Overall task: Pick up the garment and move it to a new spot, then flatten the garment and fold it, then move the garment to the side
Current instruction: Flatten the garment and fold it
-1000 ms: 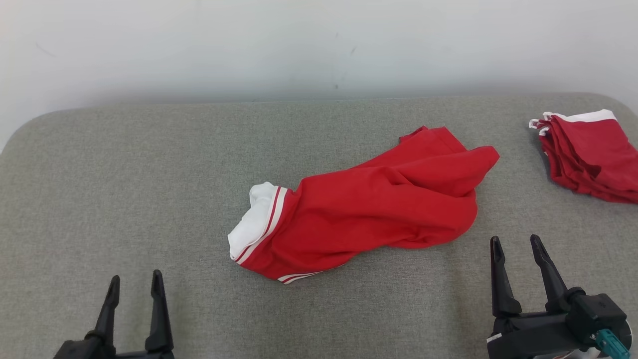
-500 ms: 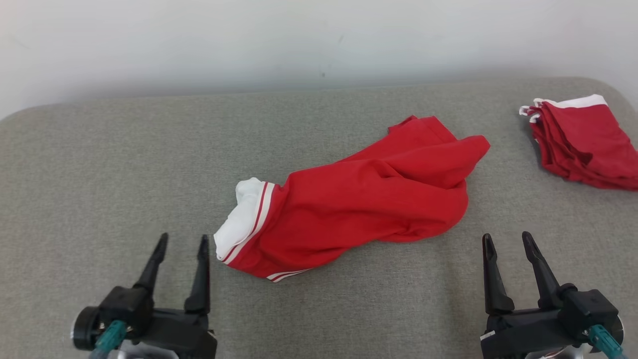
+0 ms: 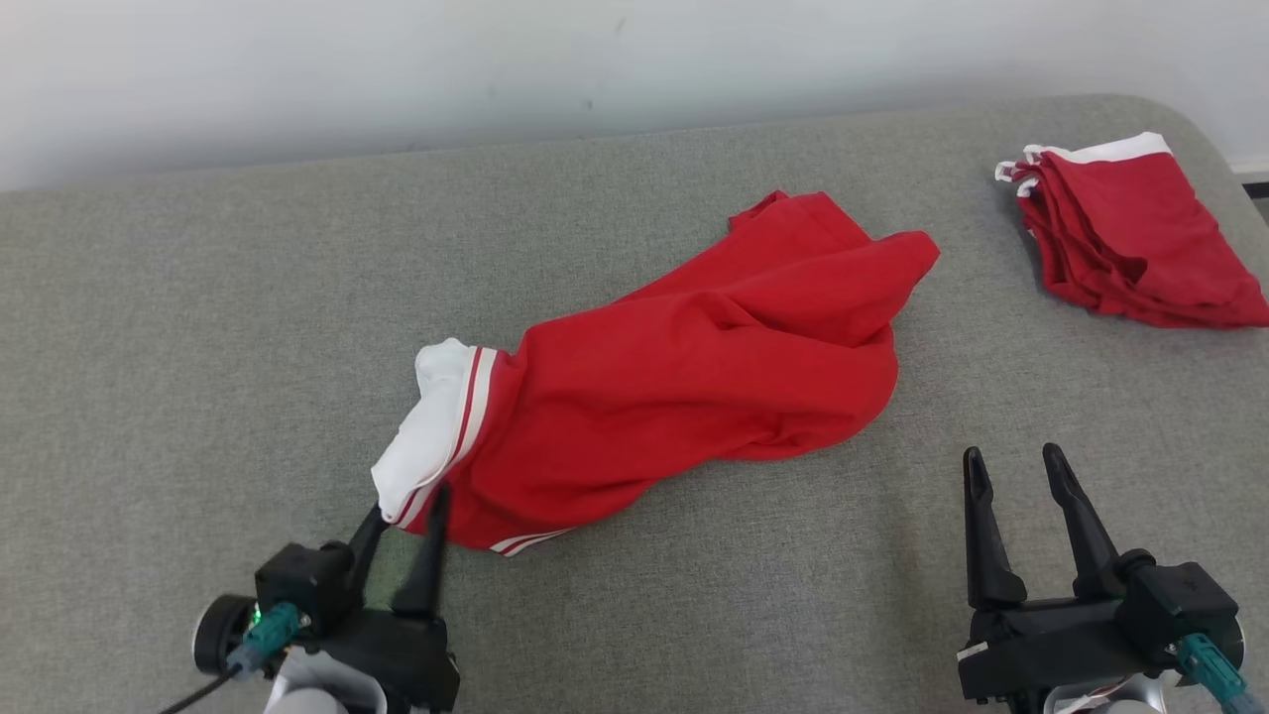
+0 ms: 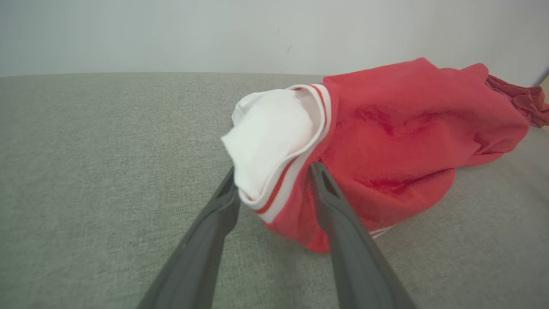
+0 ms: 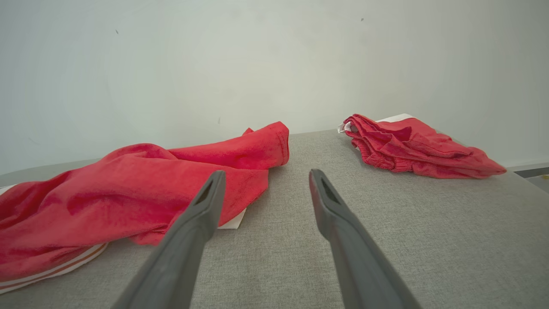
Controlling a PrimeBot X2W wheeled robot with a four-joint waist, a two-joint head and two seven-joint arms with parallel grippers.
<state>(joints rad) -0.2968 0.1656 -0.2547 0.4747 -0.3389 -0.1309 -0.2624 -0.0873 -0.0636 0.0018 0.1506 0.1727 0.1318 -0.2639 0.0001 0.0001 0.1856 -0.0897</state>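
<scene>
Mostly grey surface (image 3: 198, 347), red garment (image 3: 694, 387), pale wall (image 3: 397, 69)

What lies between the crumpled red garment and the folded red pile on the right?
Just bare grey surface lies between the garment and the pile, as seen in the head view and the right wrist view.

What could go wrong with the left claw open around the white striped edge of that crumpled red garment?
The left gripper straddles only the white striped edge of the crumpled red garment; a thin pinch might slip or lift it bunched. Carried rightwards, the cloth could brush the folded red pile. The right gripper, open, stands apart from it.
</scene>
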